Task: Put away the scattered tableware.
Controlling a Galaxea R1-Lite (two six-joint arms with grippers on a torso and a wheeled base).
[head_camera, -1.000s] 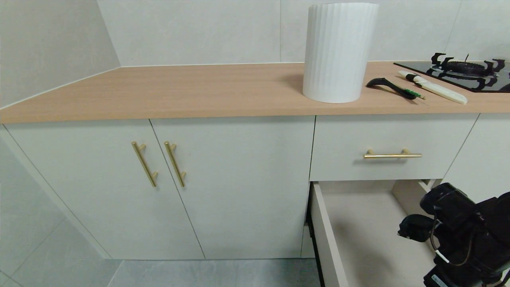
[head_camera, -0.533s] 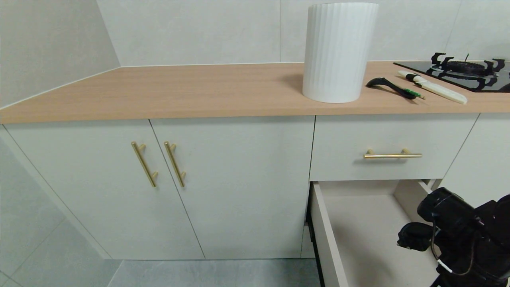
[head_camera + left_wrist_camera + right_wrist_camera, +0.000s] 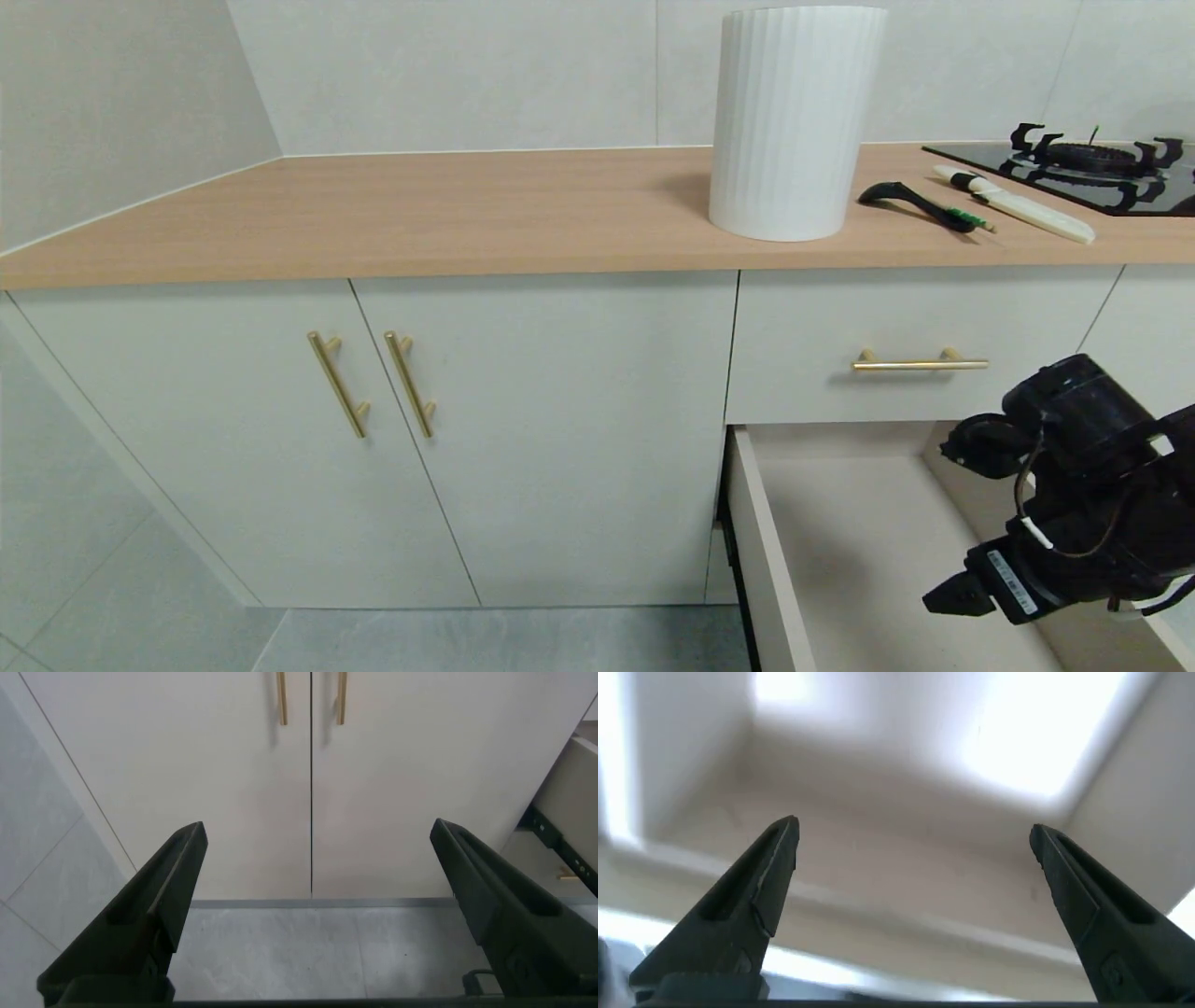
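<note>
My right jaws are hanging apart over the open pale drawer [image 3: 758,551], gripping nothing, and my left jaws are gaping too, facing the cream cabinet doors [image 3: 308,784]. The black curved utensil with a green tip [image 3: 920,205] and the white knife with a black band [image 3: 1018,207] are lying on the wooden bench [image 3: 420,215] — just beside the white ribbed cylinder [image 3: 794,121].

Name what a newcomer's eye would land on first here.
The tall white ribbed container stands on the wooden counter, right of centre. Below it a drawer is pulled out, with the right end effector open over it. A black utensil and a white knife lie on the counter between the container and the stove.
</note>
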